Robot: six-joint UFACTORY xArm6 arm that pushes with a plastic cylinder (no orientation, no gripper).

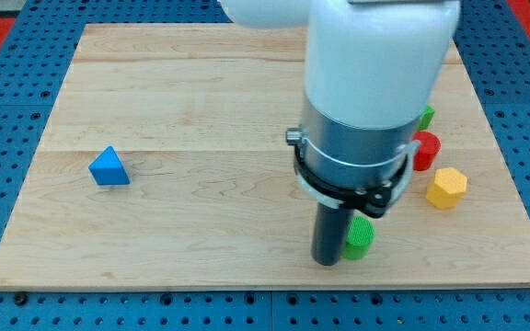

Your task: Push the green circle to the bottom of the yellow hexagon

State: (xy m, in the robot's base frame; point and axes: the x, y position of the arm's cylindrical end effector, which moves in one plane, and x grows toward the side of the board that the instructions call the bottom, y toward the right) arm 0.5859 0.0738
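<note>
The green circle (361, 236) lies near the board's bottom edge, partly hidden by my rod. My tip (328, 260) rests on the board right against the green circle's left side. The yellow hexagon (446, 188) sits up and to the right of the green circle, near the board's right side. The arm's white and grey body covers the middle right of the view.
A red block (426, 150) sits just above the yellow hexagon. A second green block (426, 117) peeks out above it, mostly hidden by the arm. A blue triangle (109, 167) lies at the view's left. The wooden board (201, 110) ends close below my tip.
</note>
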